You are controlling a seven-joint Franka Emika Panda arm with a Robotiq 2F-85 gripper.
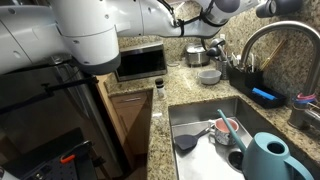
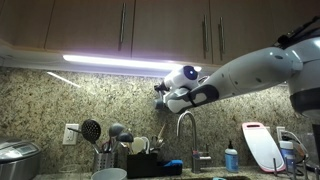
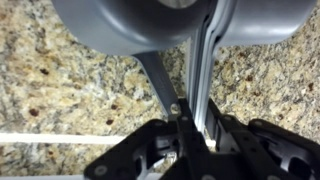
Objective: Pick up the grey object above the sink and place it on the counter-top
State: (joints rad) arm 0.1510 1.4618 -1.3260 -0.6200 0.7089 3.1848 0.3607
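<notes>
Arm (image 2: 250, 70) reaches in high, close to the speckled stone wall and just under the cabinet light strip (image 2: 120, 63). Pincer (image 2: 160, 95) sits well above the faucet (image 2: 186, 125). Wrist view: pincer (image 3: 185, 112) fingers pressed together at centre, pinching flat light-grey handles; beside them a thin dark stem widens upward into the grey object (image 3: 130, 25), a rounded dark-grey mass filling the top of that view. Grey object is therefore up in the air against the wall, well clear of the desk (image 1: 190, 88) and not in the sink (image 1: 190, 120). Sink holds several utensils; a blue watering can (image 1: 265, 158) stands at its near corner. Pale bowl (image 1: 208, 75) rests on the desk beyond the sink. Utensil holder (image 2: 105, 155) stands by the wall, ladles upright in it. A white cutting board (image 2: 255, 148) leans on the far side of the faucet.
</notes>
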